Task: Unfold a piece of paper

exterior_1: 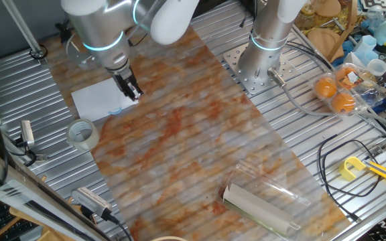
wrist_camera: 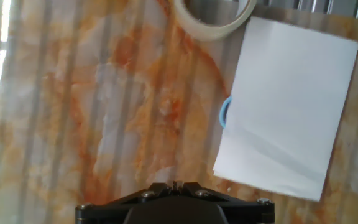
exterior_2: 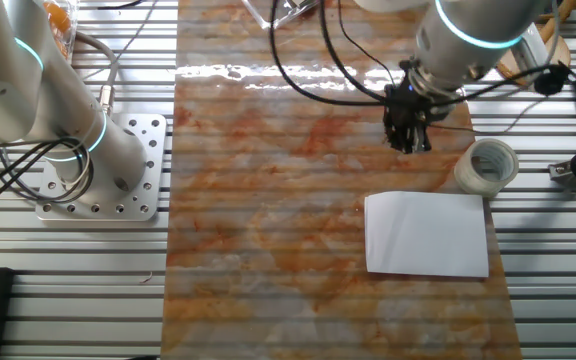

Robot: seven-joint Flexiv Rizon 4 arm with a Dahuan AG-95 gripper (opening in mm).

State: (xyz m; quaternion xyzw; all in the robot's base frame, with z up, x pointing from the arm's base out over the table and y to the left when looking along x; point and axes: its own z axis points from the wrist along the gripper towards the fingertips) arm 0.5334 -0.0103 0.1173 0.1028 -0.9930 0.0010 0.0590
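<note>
The white piece of paper (exterior_2: 426, 233) lies folded flat on the mat.

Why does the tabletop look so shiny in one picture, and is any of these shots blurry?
The other fixed view catches a bright white glare band across the mat near the top. The hand view is soft: the piece of paper and tape roll lack crisp edges, and the gripper base is dark. One fixed view is evenly lit, the paper nearly featureless.

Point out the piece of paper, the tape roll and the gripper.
piece of paper (exterior_2: 426, 233), the other fixed view, middle of the white sheet.
tape roll (exterior_2: 487, 166), the other fixed view, its near side wall.
gripper (exterior_1: 133, 92), one fixed view, between the dark fingertips at the paper's edge.
</note>
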